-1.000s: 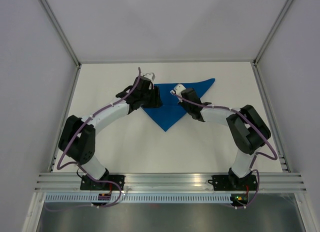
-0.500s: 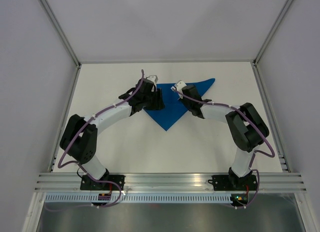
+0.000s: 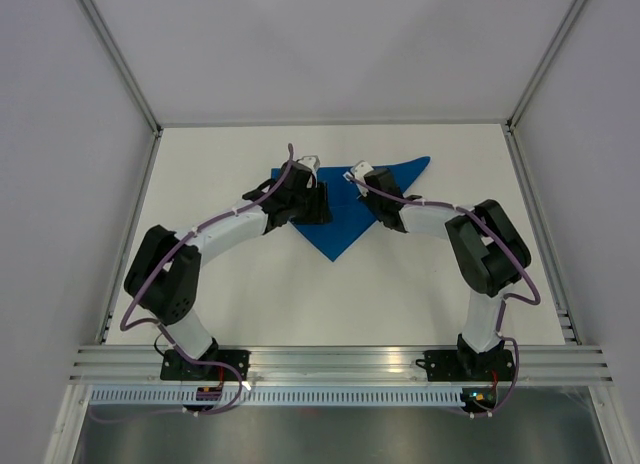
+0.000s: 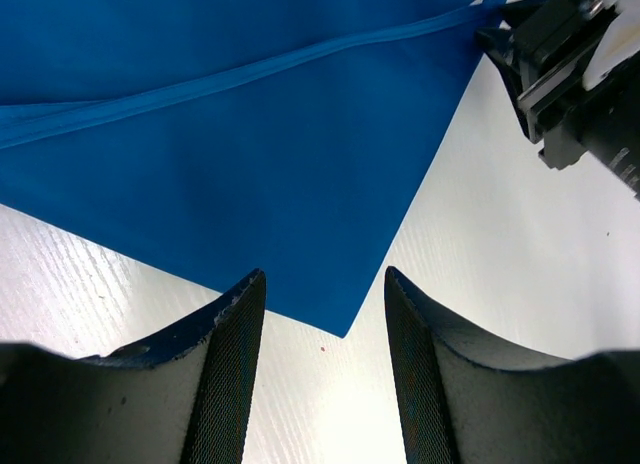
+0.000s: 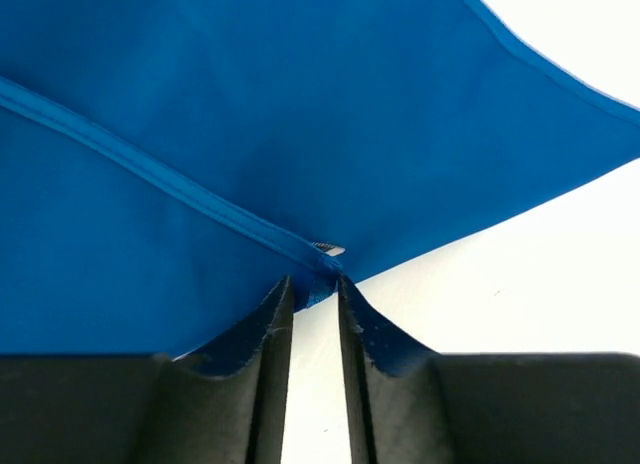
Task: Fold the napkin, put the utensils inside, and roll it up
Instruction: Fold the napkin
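Note:
The blue napkin point(image 3: 338, 229) lies folded into a triangle at the table's back middle. It fills the top of the left wrist view point(image 4: 250, 164) and of the right wrist view point(image 5: 300, 114). My left gripper point(image 3: 305, 196) is open, and its jaws point(image 4: 324, 274) straddle one napkin corner without touching it. My right gripper point(image 3: 352, 177) is slightly open at the napkin's hemmed edge point(image 5: 315, 281) at the top of the fold. A small silvery utensil tip point(image 5: 328, 249) peeks out from under the cloth just past my right fingertips. The rest of the utensils is hidden.
The white table point(image 3: 250, 284) is walled at the left, back and right. An aluminium rail point(image 3: 340, 359) runs along the near edge by the arm bases. My right gripper shows in the left wrist view point(image 4: 560, 74) at the top right.
The left gripper has shifted a little toward the right one over the napkin's top edge. The right gripper moved a little at the hem. The napkin's outline is much the same.

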### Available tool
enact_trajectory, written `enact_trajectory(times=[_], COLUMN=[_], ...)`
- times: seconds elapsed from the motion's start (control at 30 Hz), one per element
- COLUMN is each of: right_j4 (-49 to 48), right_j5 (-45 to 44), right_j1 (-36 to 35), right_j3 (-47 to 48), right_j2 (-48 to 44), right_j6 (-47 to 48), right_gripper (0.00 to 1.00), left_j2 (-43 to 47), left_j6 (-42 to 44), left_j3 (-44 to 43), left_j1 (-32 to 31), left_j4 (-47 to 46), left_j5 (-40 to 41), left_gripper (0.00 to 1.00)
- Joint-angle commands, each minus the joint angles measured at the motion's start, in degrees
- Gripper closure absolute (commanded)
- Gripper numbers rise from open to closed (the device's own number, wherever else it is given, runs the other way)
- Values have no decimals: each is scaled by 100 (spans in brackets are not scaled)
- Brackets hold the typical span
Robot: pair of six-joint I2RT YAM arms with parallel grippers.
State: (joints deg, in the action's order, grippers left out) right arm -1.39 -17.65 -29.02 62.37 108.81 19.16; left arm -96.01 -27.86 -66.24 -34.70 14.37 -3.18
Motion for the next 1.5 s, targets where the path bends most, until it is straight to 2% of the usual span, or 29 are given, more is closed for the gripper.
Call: enact_trajectory(times=[0.0, 0.03, 0.1, 0.2, 0.4, 0.63, 0.73, 0.87, 1.07, 1.47], right_j4=[121, 269, 393, 665, 1474, 2388, 2564, 2565, 2310, 1862], right_j5=[182, 235, 332, 463, 1008, 2588, 2950, 3679, 4313, 4657], right_j1=[106, 167, 264, 431, 1185, 2373, 2699, 3067, 3411, 3517], right_j3=[354, 398, 582, 899, 1778, 2903, 3255, 3615, 3923, 4038], right_j2=[-1, -18, -27, -62, 43, 701, 1035, 1431, 1958, 2381], right_j6=[-70, -140, -184, -333, -991, -1898, -2318, -2890, -3672, -4517], right_gripper=[68, 61, 53, 47, 43, 39, 36, 35, 35, 39], left_j2=[-85, -94, -111, -138, -234, -594, -691, -700, -630, -489], left_j6=[-255, -264, -273, -291, -334, -378, -396, -422, -405, -396], left_j3=[32, 32, 49, 85, 58, -214, -258, -223, -135, 14], left_j1=[-81, -107, -125, -169, -265, -494, -555, -599, -617, -626], left_j4=[-259, -277, -312, -365, -488, -576, -611, -637, -637, -629], left_j5=[-86, -86, -86, -104, -156, -218, -209, -210, -192, -148], left_gripper=[44, 43, 43, 43, 42, 42, 42, 42, 42, 43])
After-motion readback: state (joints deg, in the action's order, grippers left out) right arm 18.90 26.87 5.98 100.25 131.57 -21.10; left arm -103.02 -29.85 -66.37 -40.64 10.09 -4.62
